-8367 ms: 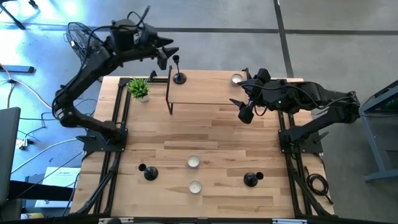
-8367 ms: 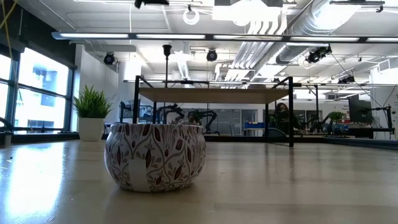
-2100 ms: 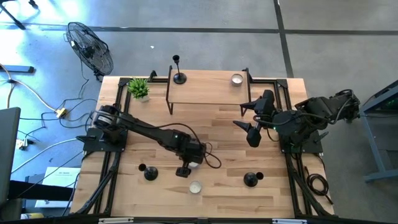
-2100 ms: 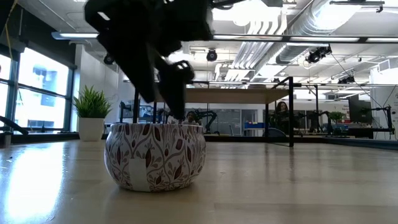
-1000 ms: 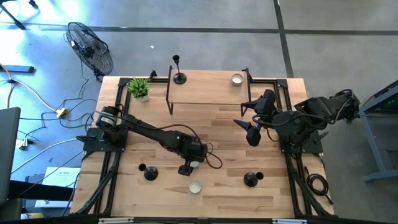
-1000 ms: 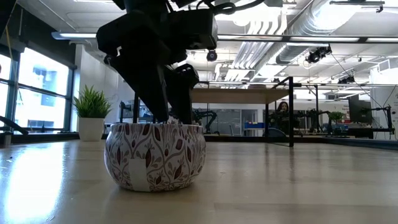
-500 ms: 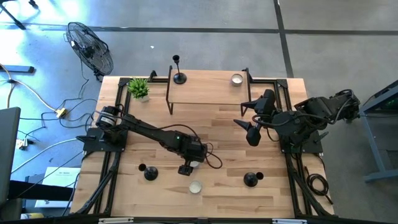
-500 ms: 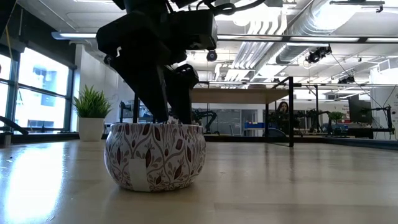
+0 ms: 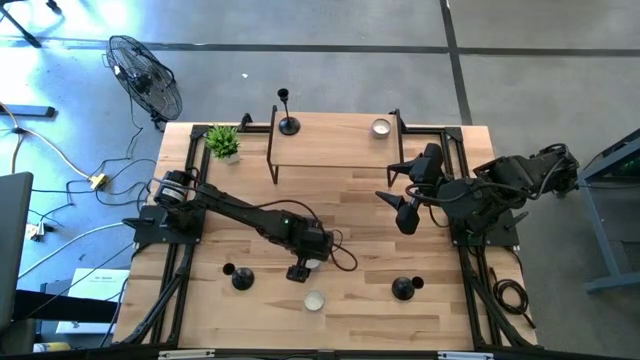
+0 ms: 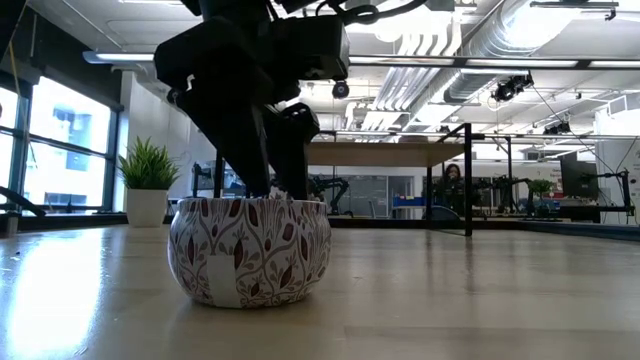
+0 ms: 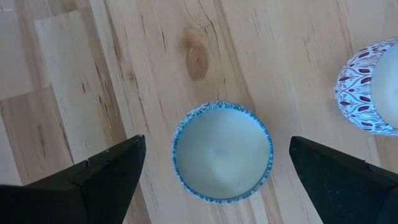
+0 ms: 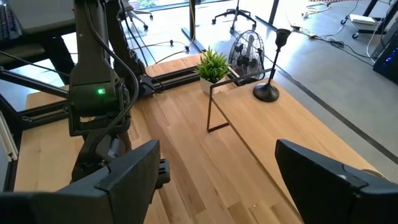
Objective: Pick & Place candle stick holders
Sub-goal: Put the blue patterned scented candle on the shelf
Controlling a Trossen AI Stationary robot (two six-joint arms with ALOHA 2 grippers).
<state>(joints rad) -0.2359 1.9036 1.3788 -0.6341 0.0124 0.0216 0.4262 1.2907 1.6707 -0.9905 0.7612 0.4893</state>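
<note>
High view, from the left: a black holder (image 9: 240, 279) stands near the bench's (image 9: 350, 200) front edge. Beside it the left claw (image 9: 303, 268) hangs wide over a tealight cup (image 11: 222, 151), its fingers (image 11: 99, 174) either side without touching. Another cup (image 9: 314, 300) sits just in front. A tall holder (image 9: 288, 122) stands on the rear shelf (image 9: 330, 155). Farther right, the right claw (image 9: 400, 212) hovers wide open above bare wood, and a third holder (image 9: 403, 289) stands near the front.

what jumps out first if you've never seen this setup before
The left gripper hangs open straight over a tealight cup near the table's front middle, fingers on either side of it. A tall black candle stick holder stands on the raised shelf at the back, while the right gripper waits open above the table's right side.
</note>
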